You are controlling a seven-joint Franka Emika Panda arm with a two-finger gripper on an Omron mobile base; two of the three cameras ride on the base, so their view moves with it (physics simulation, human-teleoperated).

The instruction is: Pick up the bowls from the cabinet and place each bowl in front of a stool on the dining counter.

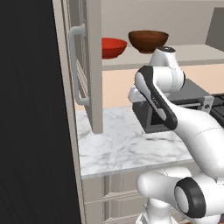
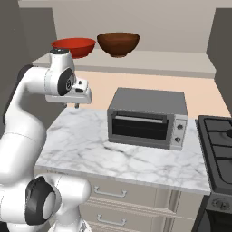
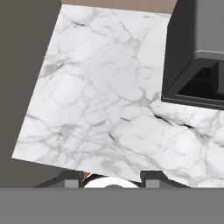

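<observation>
Two bowls stand side by side on the open cabinet's shelf [image 2: 154, 61]: a glossy red bowl [image 1: 113, 47] [image 2: 74, 46] on the left and a dark brown bowl [image 1: 148, 40] [image 2: 118, 44] on the right. The cabinet door [image 1: 92, 65] hangs open at the left, its curved handle [image 1: 75, 65] facing me. My gripper [image 2: 71, 105] [image 3: 111, 183] points down over the marble worktop, below the red bowl and well under the shelf. Its fingers stand apart with nothing between them. The stool and the dining counter are out of view.
A grey toaster oven [image 2: 147, 118] [image 3: 197, 57] sits on the marble worktop [image 2: 86, 145] just right of the gripper. A black stove [image 2: 219, 145] lies further right. A tall dark panel [image 1: 26, 109] walls off the left. Cream drawers [image 2: 118, 195] are below.
</observation>
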